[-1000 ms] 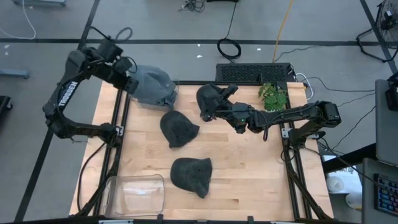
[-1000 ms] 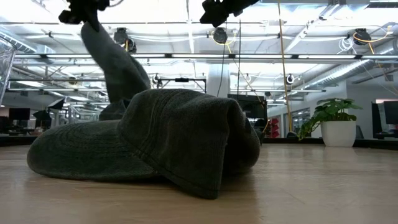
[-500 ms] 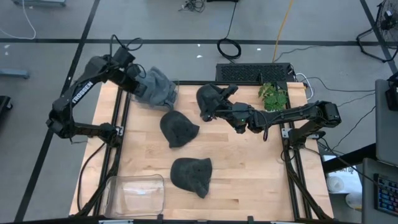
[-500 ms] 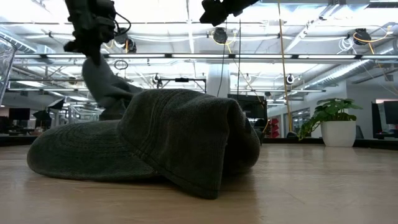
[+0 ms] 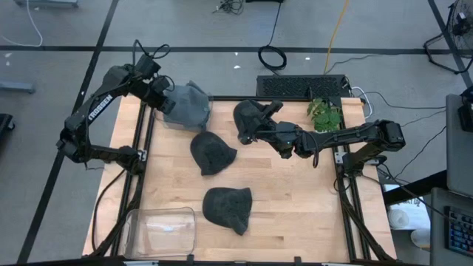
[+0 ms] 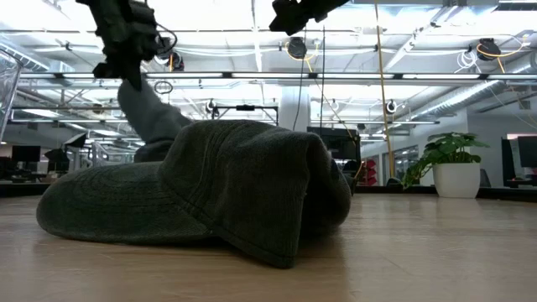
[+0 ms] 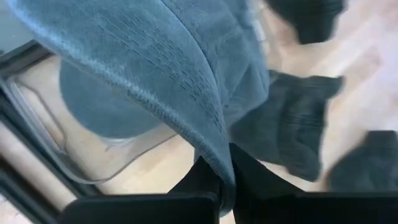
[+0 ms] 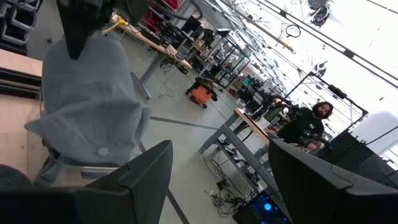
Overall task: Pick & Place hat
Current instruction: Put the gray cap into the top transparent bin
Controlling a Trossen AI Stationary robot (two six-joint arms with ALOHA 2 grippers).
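Fingers, left: left gripper (image 5: 160, 98) has its fingers pressed together on a fold of the grey hat (image 5: 185, 103); in the left wrist view the two dark fingers meet on the cloth edge (image 7: 219, 180).
Fingers, right: right gripper (image 5: 255, 127) stands spread, holding nothing, hovering by a dark hat (image 5: 247, 116) just above centre of the high view.
Hat in hand: upper left of the high view, hanging off the table's far-left corner over a clear bin (image 7: 74, 163); in the low view it trails from the gripper at upper left.
Other hats: one dark hat (image 5: 212, 153) at centre, another (image 5: 228, 208) at lower centre, both on the wooden table (image 5: 295, 199).
Clear tray: second bin (image 5: 161, 230) at lower left.
Handling, judged: light, soft and floppy; it drapes and folds under its own weight, not fragile, unlikely to slip from a firm pinch.
Where to hold, judged: brim or a thick seam fold, as a single thin layer could pull free.
Risk, judged: dangling cloth may snag the bin's rim.
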